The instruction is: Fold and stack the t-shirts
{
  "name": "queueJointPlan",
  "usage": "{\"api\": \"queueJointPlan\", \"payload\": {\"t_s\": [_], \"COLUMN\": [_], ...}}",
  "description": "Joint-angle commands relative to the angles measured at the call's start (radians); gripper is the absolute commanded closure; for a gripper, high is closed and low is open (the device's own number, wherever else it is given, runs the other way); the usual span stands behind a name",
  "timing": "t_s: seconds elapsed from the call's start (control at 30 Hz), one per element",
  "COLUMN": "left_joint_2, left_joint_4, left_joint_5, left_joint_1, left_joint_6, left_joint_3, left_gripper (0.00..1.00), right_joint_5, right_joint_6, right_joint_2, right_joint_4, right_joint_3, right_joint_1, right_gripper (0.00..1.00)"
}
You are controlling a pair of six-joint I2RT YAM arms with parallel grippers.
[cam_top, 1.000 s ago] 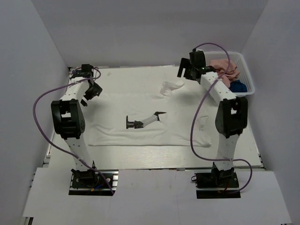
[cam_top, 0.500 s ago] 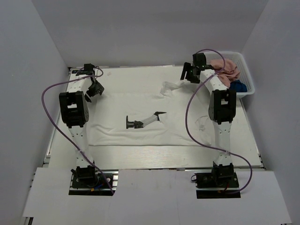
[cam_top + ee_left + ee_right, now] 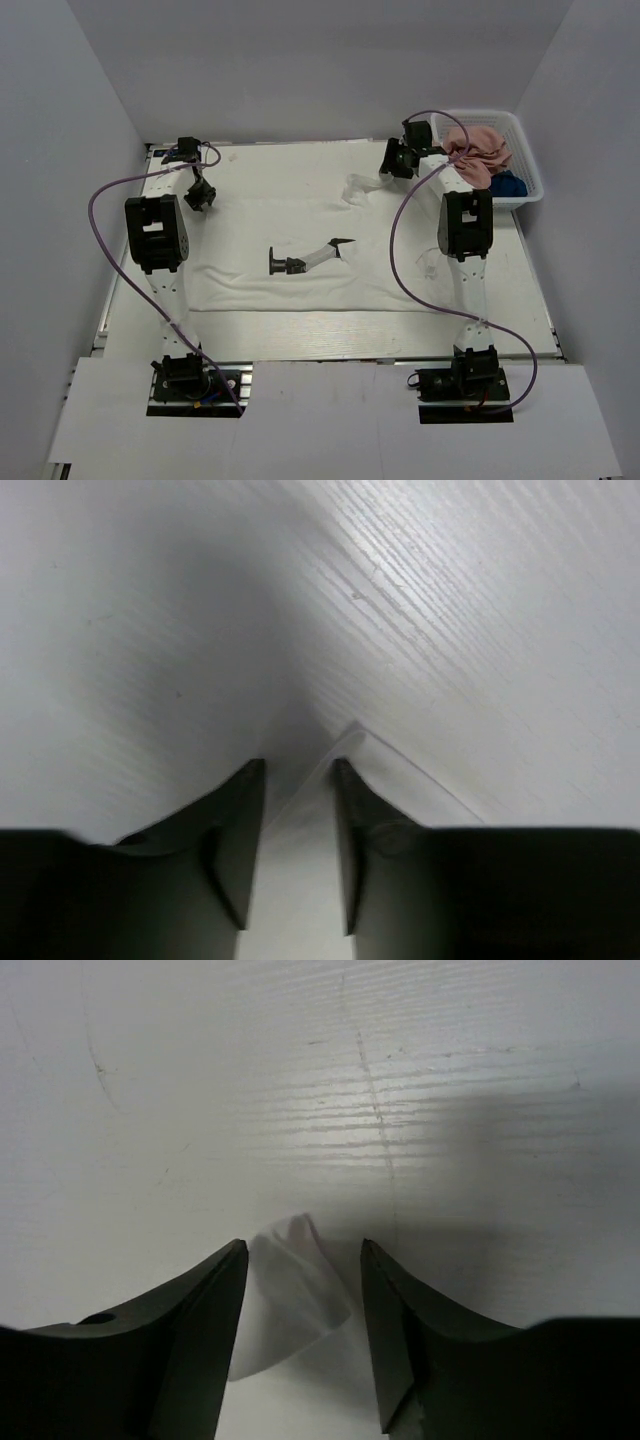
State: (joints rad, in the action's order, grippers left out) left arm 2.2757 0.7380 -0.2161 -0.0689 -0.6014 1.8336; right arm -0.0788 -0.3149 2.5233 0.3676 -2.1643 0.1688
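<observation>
**Top view.** Count: three t-shirts, one basket, two pincers, both mine.
- The white t-shirt lies spread on the table. Its long axis runs from 9 to 3 o'clock; which end is the collar I cannot tell.
- Its black print sits mid-cloth, slanting from 8 to 2 o'clock.
- The pink t-shirt and navy t-shirt are bundled in the basket, at 2 o'clock from the print.
- My left pincer is at the white shirt's far corner at 10 o'clock. My right pincer is at the far edge at 1 o'clock.
- Against a second ago, both forearms have swung inward and upright, and both pincers sit lower at the cloth. The white shirt lies as it did.

**Left wrist view.** My left pincer has its jaws drawn close, a narrow gap showing. A corner of the white t-shirt runs into that gap. Whether it is clamped I cannot tell.

**Right wrist view.** My right pincer stands parted, jaws either side of a raised fold of the white t-shirt. There is clearance at both sides, so nothing is gripped.
</observation>
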Motion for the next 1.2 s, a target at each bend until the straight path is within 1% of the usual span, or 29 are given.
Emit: {"api": "queueJointPlan", "payload": {"t_s": [0.0, 0.03, 0.07, 0.1, 0.17, 0.2, 0.27, 0.3, 0.4, 0.47, 0.5, 0.63, 0.67, 0.7, 0.77, 0.8, 0.87, 0.93, 1.0, 1.17], "left_joint_2": [0.022, 0.022, 0.022, 0.022, 0.022, 0.022, 0.022, 0.022, 0.022, 0.012, -0.010, -0.100, -0.119, -0.137, -0.178, -0.191, -0.215, -0.268, -0.307, -0.459], "left_joint_4": [-0.011, -0.011, -0.011, -0.011, -0.011, -0.011, -0.011, -0.020, -0.031, -0.031, -0.041, -0.118, -0.132, -0.155, -0.166, -0.175, -0.189, -0.199, -0.218, -0.291], "left_joint_5": [0.063, 0.063, 0.072, 0.072, 0.072, 0.072, 0.072, 0.072, 0.099, 0.109, 0.109, 0.098, 0.086, 0.086, 0.086, 0.086, 0.086, 0.086, 0.074, 0.083], "left_joint_1": [0.003, 0.003, 0.003, 0.003, 0.003, 0.003, 0.003, 0.003, 0.003, 0.003, 0.003, 0.012, 0.012, 0.012, 0.012, 0.012, 0.012, 0.012, 0.012, 0.021], "left_joint_6": [0.006, 0.006, 0.006, 0.006, 0.006, 0.015, 0.015, 0.015, 0.026, 0.026, 0.026, 0.046, 0.055, 0.055, 0.064, 0.065, 0.075, 0.075, 0.075, 0.098], "left_joint_3": [0.003, 0.003, 0.003, 0.003, 0.003, 0.003, 0.003, 0.003, 0.012, 0.012, 0.012, -0.079, -0.095, -0.126, -0.151, -0.169, -0.192, -0.241, -0.292, -0.396], "left_gripper": [0.60, 0.64, 0.68, 0.74, 0.80, 0.86, 0.93, 1.00, 1.00, 1.00, 1.00, 1.00, 1.00, 1.00, 1.00, 1.00, 1.00, 1.00, 1.00, 1.00], "right_joint_5": [-0.006, -0.009, -0.016, -0.019, -0.019, -0.022, -0.038, -0.053, -0.075, -0.101, -0.116, -0.160, -0.171, -0.174, -0.174, -0.170, -0.168, -0.171, -0.167, -0.168], "right_joint_6": [-0.004, -0.004, -0.003, -0.004, -0.003, -0.003, 0.007, 0.010, 0.043, 0.089, 0.102, 0.152, 0.174, 0.187, 0.209, 0.212, 0.226, 0.243, 0.252, 0.289], "right_joint_2": [0.034, 0.046, 0.051, 0.055, 0.054, 0.045, 0.043, 0.037, -0.001, -0.024, -0.068, -0.162, -0.178, -0.231, -0.267, -0.315, -0.345, -0.403, -0.492, -0.607], "right_joint_4": [-0.079, -0.091, -0.088, -0.087, -0.085, -0.090, -0.110, -0.108, -0.130, -0.163, -0.188, -0.213, -0.211, -0.232, -0.252, -0.266, -0.271, -0.280, -0.301, -0.341], "right_joint_3": [-0.046, -0.051, -0.057, -0.071, -0.066, -0.052, -0.048, -0.046, -0.045, -0.013, 0.000, 0.087, 0.116, 0.160, 0.210, 0.274, 0.317, 0.365, 0.447, 0.590], "right_joint_1": [0.004, 0.000, -0.002, 0.000, 0.001, 0.000, -0.002, 0.001, 0.003, 0.008, 0.008, 0.014, 0.017, 0.017, 0.021, 0.024, 0.025, 0.031, 0.032, 0.034], "right_gripper": [0.47, 0.60, 0.97, 1.00, 1.00, 1.00, 1.00, 1.00, 1.00, 1.00, 1.00, 1.00, 1.00, 1.00, 1.00, 1.00, 1.00, 1.00, 1.00, 1.00]}}
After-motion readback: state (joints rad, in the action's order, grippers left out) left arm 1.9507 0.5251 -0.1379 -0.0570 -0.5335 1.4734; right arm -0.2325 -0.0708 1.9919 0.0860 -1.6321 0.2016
